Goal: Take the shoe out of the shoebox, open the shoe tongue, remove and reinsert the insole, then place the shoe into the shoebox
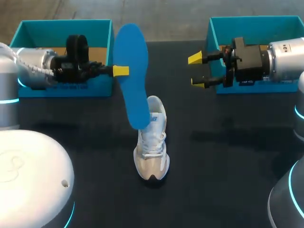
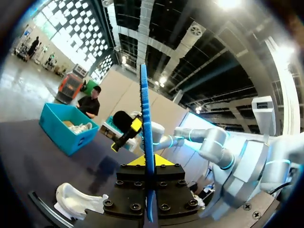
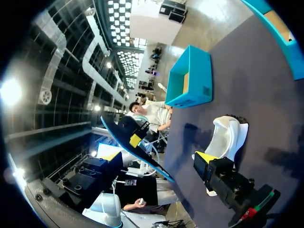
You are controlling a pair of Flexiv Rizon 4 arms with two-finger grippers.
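My left gripper [image 1: 120, 71] is shut on a blue insole [image 1: 133, 57], holding it upright in the air above the table. In the left wrist view the insole [image 2: 144, 109] shows edge-on, clamped between the yellow tips of the left gripper [image 2: 145, 160]. A white and beige shoe [image 1: 152, 142] stands on the black table just under the insole's lower end, its toe toward the front edge. My right gripper [image 1: 198, 70] hangs open and empty to the right of the insole, apart from it. From the right wrist, the insole [image 3: 142, 154] and the shoe [image 3: 228, 135] lie ahead of a yellow fingertip [image 3: 205, 158].
A teal shoebox [image 1: 61, 23] stands at the back left behind my left arm. A second teal box [image 1: 256, 20] stands at the back right behind my right arm. Robot parts fill the front corners, white at the left and dark grey at the right.
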